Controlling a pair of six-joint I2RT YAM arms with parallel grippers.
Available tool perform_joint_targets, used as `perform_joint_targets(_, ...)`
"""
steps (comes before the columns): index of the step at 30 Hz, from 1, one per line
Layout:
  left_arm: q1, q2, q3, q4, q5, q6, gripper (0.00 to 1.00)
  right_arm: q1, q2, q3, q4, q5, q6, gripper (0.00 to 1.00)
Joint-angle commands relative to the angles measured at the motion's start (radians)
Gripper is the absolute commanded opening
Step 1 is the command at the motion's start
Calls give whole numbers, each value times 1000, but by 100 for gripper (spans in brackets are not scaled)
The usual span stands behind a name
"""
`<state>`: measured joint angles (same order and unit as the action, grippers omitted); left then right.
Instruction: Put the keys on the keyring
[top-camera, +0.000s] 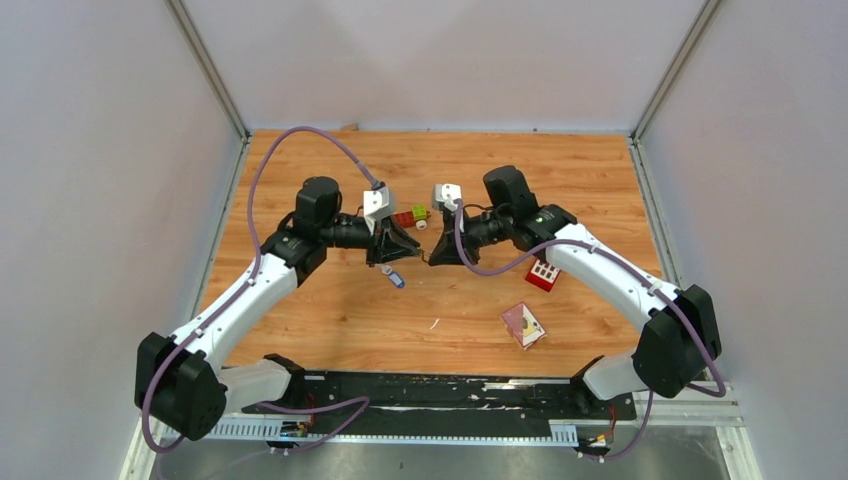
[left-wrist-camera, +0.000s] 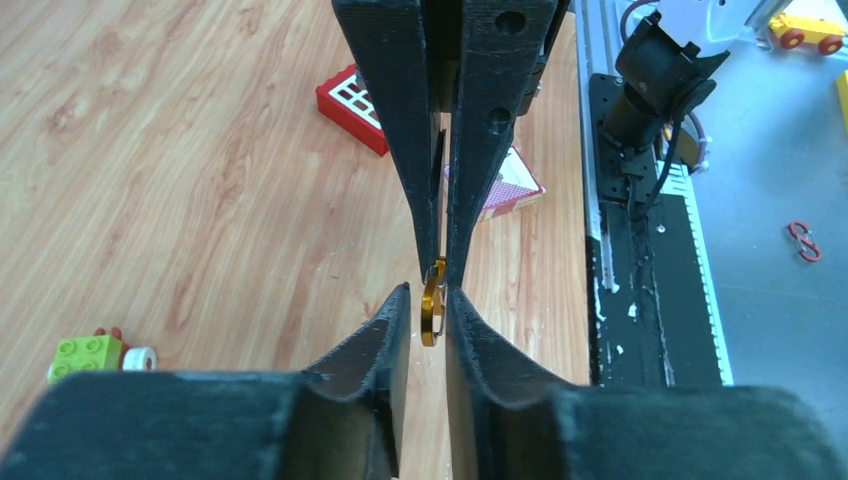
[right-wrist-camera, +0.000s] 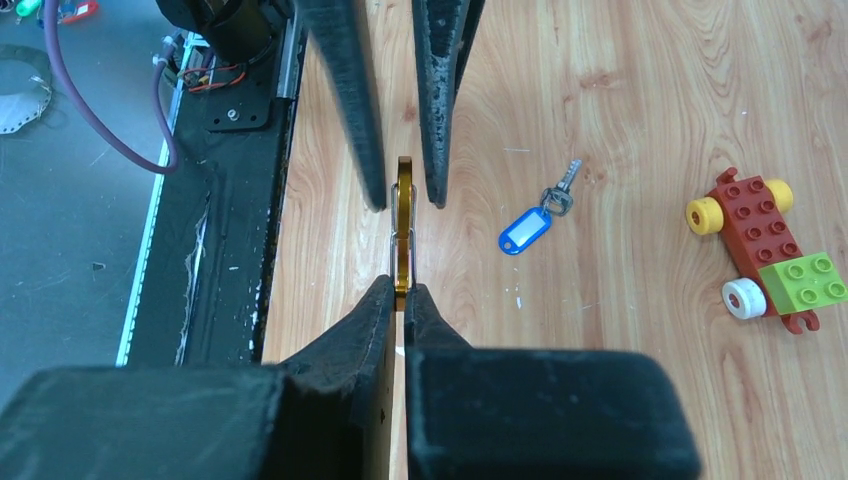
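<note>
Keyring (right-wrist-camera: 403, 228) plus silver-grey key (right-wrist-camera: 527, 229), right wrist view

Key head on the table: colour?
Silver-grey; the key shows best in the right wrist view.

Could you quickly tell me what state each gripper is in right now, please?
Left gripper: slightly open around the keyring, not clamping it.
Right gripper: shut on the keyring.
</note>
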<state>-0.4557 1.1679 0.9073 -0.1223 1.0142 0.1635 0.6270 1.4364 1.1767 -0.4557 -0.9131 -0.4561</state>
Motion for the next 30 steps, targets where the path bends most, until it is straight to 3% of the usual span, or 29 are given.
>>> perform_joint_targets(1, -1, -3, 16, 88, -11, -23, 39, -8, -25, 0, 108, -2, 69, 0)
perform_joint_targets(3, 6, -10, -3, 133, -20, -44, 49, -23, -39, -9, 162, -16, 127, 0)
perform_joint_targets(7, 27, -29, -100, 371, -21, -181, 61, -36, -46, -23, 224, -59, 219, 0)
perform_joint_targets(14, 29, -16, -231, 724, -17, -394, 67, -54, -53, -78, 342, -85, 312, 0)
perform_joint_targets(19, 29, -3, -294, 941, 1, -504, 61, -61, -51, -106, 395, -102, 341, 0)
perform_joint_targets(26, 28, 17, -294, 950, 30, -519, 40, -65, -51, -116, 418, -116, 354, 0)
perform_joint_targets(30, 28, 20, -295, 951, 39, -526, 36, -71, -51, -117, 423, -119, 359, 0)
